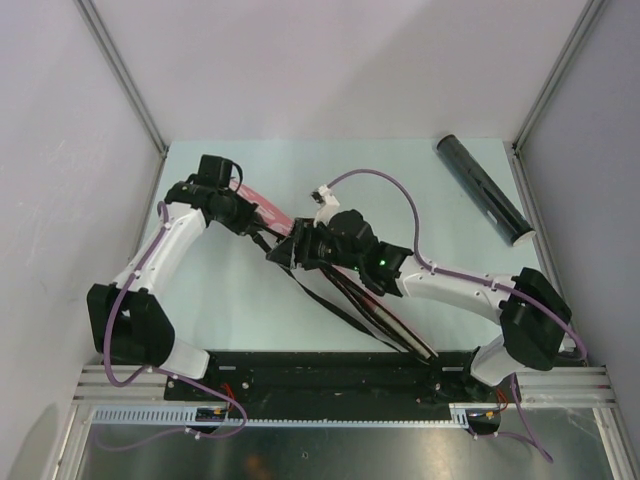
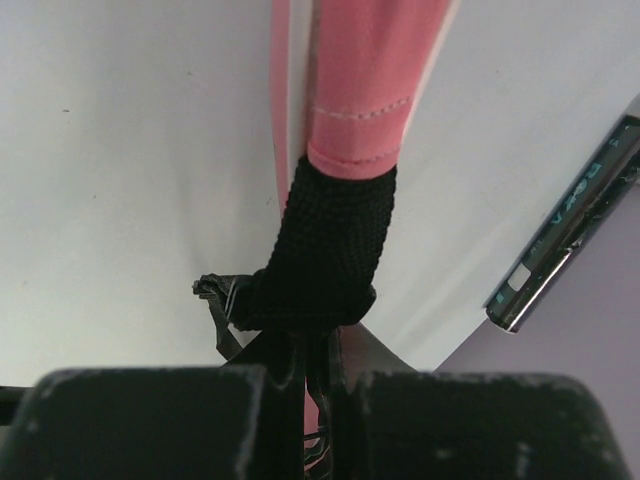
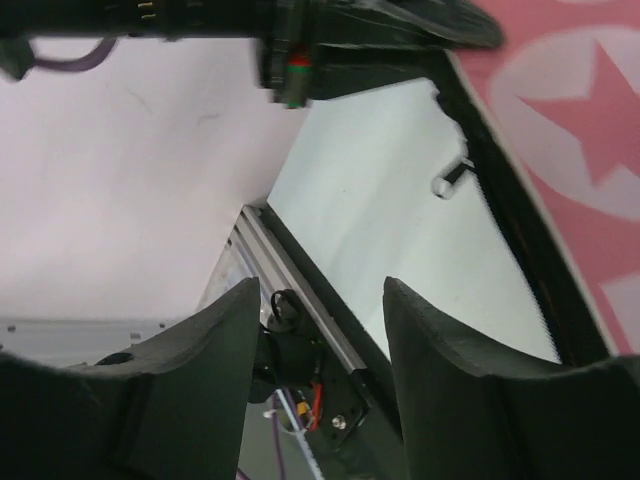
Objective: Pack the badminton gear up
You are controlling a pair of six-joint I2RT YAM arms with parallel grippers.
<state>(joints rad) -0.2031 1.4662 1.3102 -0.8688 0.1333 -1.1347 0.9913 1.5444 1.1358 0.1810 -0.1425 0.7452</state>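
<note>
Pale table (image 1: 230, 310) below, with 2 arms meeting over its middle. Long pink cover (image 1: 268, 215) slung between them, running from far left down toward the near right edge, raised at the far end. Black tube (image 1: 483, 190) lying well apart at the far right corner, untouched. No racket or shuttlecocks to be made out; possibly inside the cover already, cannot tell. Left gripper (image 2: 320, 385) clamped tight on the black webbing (image 2: 330, 250) stitched to the cover's narrow end. Right gripper (image 3: 322, 350) spread wide with nothing between the fingers, hovering just beside the cover's black zip edge. Black strap (image 1: 330, 305) trailing loose underneath. Small pale tab (image 3: 450, 180) by that edge, probably the zip pull.

Likely step: closing the zip. Keep the left hold firm and the cover taut, to line up the teeth. Bring the right fingers square onto the tab, pinch narrow, then draw along the edge, not across. Watch the loose strap: easy to snag in the zip.
</note>
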